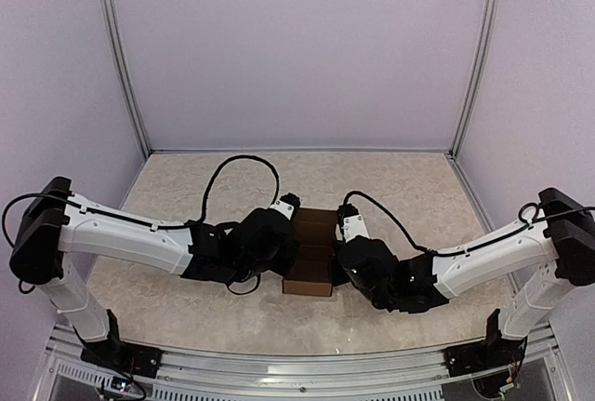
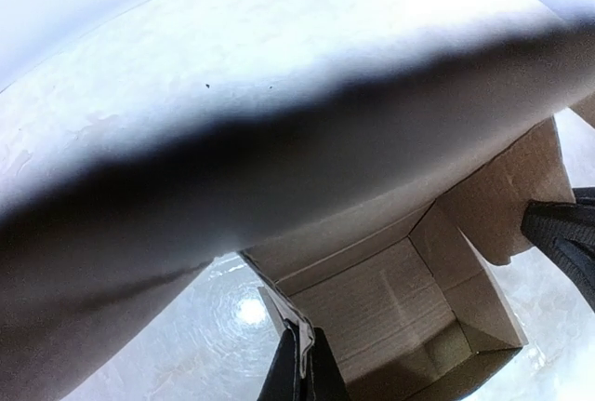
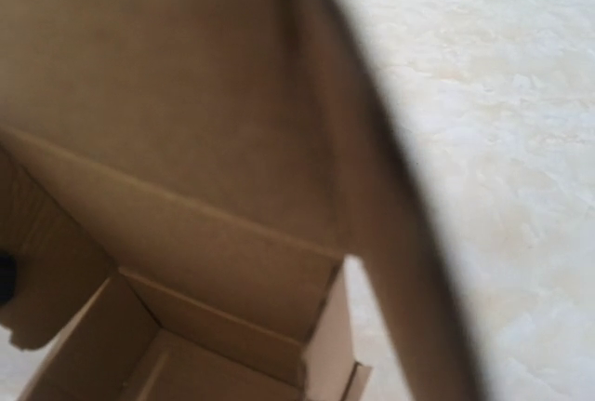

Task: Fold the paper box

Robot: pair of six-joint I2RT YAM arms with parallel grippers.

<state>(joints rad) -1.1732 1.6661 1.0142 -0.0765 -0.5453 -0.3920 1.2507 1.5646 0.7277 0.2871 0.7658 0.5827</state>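
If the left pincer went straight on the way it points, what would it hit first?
Probably the plain brown cardboard box: the left pincer points at its near wall and open inside, though depth is unclear.

A: Where is free passage indicated?
B: The far half of the table (image 1: pixel 307 173) is shown unoccupied, as is the near strip in front of the box.
A: What is marked as obstruction?
B: The centre is taken by the paper box (image 1: pixel 311 252), flanked closely by the left gripper (image 2: pixel 299 368) and the right gripper (image 2: pixel 565 238) (both closed). The right wrist view is largely filled by a raised cardboard flap (image 3: pixel 186 94). Sideways reach is bounded by the walls (image 1: pixel 56 66) and frame posts (image 1: pixel 125 66).
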